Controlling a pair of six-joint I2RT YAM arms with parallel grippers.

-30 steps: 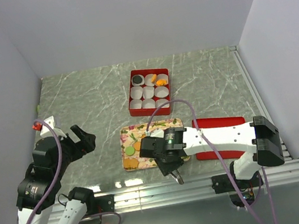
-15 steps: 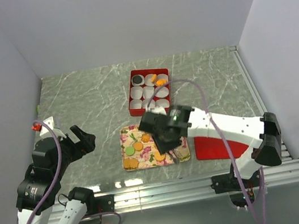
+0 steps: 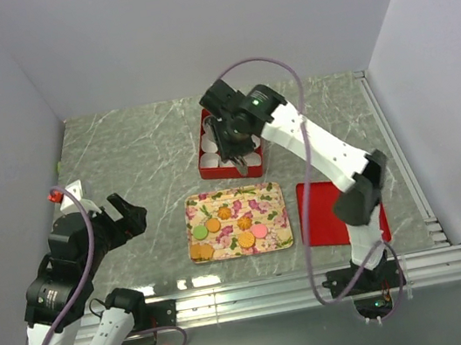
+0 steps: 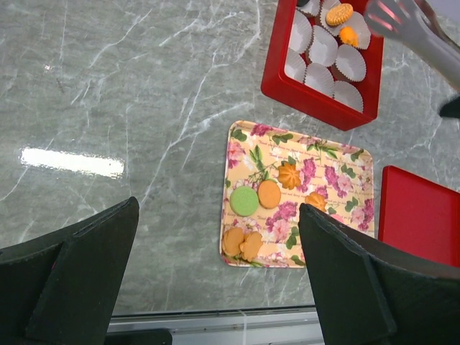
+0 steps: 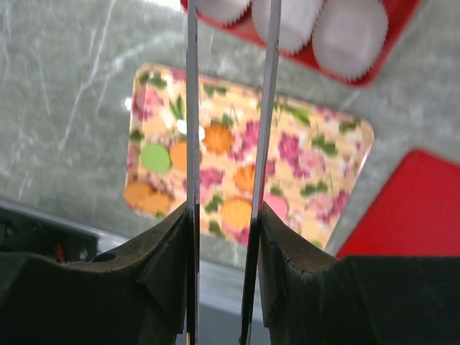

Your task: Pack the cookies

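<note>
Top external: end effector (image 3: 240, 162) over box (image 3: 209, 172) (newly)

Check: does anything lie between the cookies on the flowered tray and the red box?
Nothing visible. Only bare table separates the tray holding the cookies from the red box; the right gripper hangs above it.

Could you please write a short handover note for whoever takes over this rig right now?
Left gripper: open, at the left, holding nothing.
Right gripper: hovers over the red box. Its fingers stand partly apart with the tips out of view, so I cannot tell if a cookie is held.
Cookies: about eight on the flowered tray; at least two in the box's paper cups.
Red lid: right of the tray.
Done: a few packed.
Left: the tray's cookies into the cups, then probably the lid.
</note>
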